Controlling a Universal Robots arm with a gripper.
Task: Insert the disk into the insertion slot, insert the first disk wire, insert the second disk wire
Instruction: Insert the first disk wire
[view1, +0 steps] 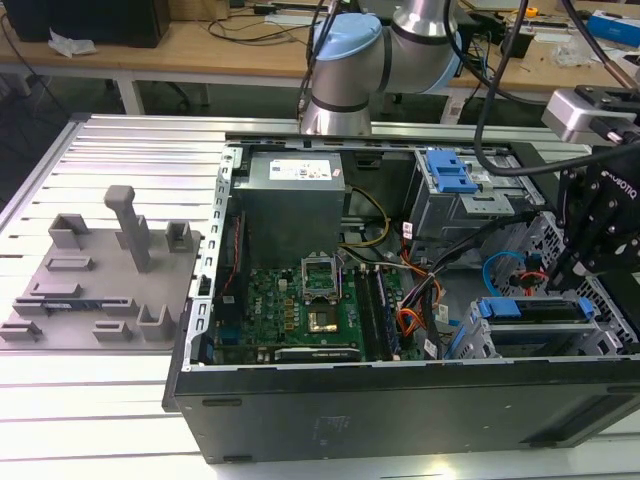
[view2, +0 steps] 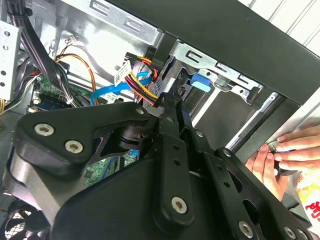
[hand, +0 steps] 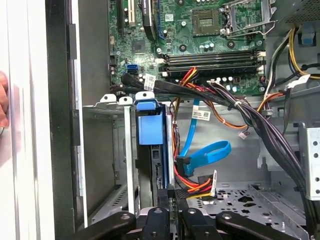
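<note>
In the exterior view the arm (view1: 345, 70) bends over the open computer case (view1: 400, 420). Its gripper (view1: 572, 272) points down, just beside the disk (view1: 530, 309). The disk sits in the insertion slot (view1: 478, 342).

In the second wrist view the jaws are squeezed close together by a bunch of wires (view2: 142, 87). A person's hand (view2: 285, 157) is near the case.

In the first wrist view I cannot tell if the jaws pinch a plug.

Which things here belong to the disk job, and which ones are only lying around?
Job: disk, insertion slot, blue cable, coloured wire bundle, gripper.
Lying about: grey fixture plate, power supply, motherboard, taller cage, a person's hand.
</note>
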